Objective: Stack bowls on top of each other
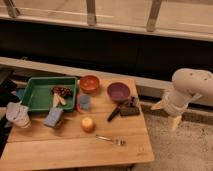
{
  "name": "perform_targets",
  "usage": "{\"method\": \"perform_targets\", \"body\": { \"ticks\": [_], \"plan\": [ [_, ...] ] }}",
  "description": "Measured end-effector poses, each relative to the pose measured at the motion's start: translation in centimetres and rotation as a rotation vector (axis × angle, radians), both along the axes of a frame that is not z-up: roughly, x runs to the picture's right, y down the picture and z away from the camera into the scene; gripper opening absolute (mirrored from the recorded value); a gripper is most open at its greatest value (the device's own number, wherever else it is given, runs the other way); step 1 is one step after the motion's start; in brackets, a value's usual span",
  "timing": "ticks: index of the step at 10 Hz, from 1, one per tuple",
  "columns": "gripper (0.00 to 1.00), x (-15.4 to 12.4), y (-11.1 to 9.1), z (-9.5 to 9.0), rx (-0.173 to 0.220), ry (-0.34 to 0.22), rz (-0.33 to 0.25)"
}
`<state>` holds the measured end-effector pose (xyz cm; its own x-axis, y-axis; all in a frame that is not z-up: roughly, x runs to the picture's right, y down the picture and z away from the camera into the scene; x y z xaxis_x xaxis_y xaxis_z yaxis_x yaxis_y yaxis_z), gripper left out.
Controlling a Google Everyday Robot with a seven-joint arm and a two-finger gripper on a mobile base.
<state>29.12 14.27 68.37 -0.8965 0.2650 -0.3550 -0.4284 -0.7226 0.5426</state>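
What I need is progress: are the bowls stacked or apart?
Apart: the orange bowl and purple bowl sit side by side; the gripper hangs beside the table.

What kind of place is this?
Perhaps a lab or office test area: a wooden table with an orange-red bowl, purple bowl and green tray, by a railing. The hand hangs right of the table.

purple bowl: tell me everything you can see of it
Small round purple bowl, smooth, plastic-looking, upright, seemingly empty. It sits near the back right of the wooden table, right of the orange-red bowl and apart from it, not stacked. Dark utensils lie just in front; contact unclear. The tool hangs beyond the table's right edge, clear of the bowl.
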Motion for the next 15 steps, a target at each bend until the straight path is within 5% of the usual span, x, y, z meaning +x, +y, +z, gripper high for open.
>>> {"method": "perform_targets", "body": {
  "ticks": [8,12,15],
  "plan": [
    [0.78,-0.8,-1.0,0.5,0.026,-0.030,-0.043],
    [0.78,-7.8,-4.6,1.6,0.109,-0.117,-0.141],
    [0.78,-15.5,-8.1,0.8,0.189,-0.245,-0.226]
  ]
}}
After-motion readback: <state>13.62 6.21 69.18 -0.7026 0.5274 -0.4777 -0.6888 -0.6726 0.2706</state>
